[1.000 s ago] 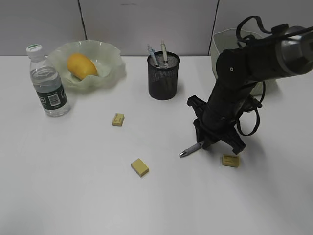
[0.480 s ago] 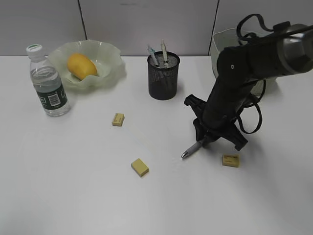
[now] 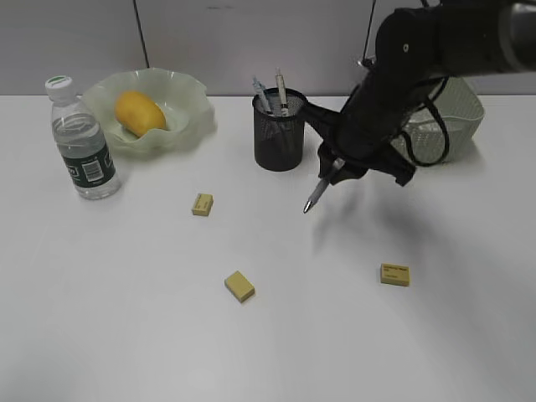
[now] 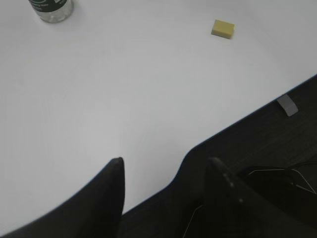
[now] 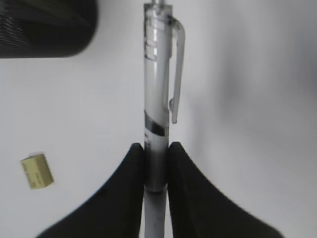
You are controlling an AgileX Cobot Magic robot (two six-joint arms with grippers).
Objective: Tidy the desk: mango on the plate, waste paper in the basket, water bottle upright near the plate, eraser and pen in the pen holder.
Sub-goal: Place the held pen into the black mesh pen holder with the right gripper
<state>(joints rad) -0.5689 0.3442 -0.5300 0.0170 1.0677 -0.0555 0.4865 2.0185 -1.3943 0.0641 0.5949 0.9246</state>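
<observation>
While the left arm stays out of the exterior view, its wrist camera shows the left gripper (image 4: 166, 186) hanging over the near edge of the desk (image 3: 126, 335), jaws parted and nothing between them; one yellow eraser (image 4: 223, 28) lies well beyond it and the base of the water bottle (image 4: 51, 9) sits farther off still.

Taking the pen holder (image 3: 280, 131) as the landmark, the water bottle (image 3: 81, 142) stands upright far to its left, with the plate (image 3: 180, 105) between the two, just behind and beside the bottle. The mango (image 3: 139, 112) rests on that plate. Two pens already stand in the holder.

Left of the holder and nearer the front, a small eraser (image 3: 202, 204) lies flat on the desk. A second eraser (image 3: 239, 286) lies further forward, below the holder and a little to its left.

Just right of the holder, the right gripper (image 3: 337, 165) hangs above the desk, jaws narrow and clamped on a pen (image 3: 322, 186). The pen slants down and to the left from the jaws, its tip clear of the desk surface and pointing at the spot in front of the holder. In the right wrist view, the black fingers (image 5: 126, 188) pinch the clear barrel of the pen (image 5: 157, 99) low down, its clip end sticking out past them, with the holder's mesh (image 5: 44, 27) up to the left.

A third eraser (image 3: 394, 274) lies forward and right of the holder, well below the raised gripper. The basket (image 3: 448, 126) stands to the right of the holder, partly hidden behind the right arm.
</observation>
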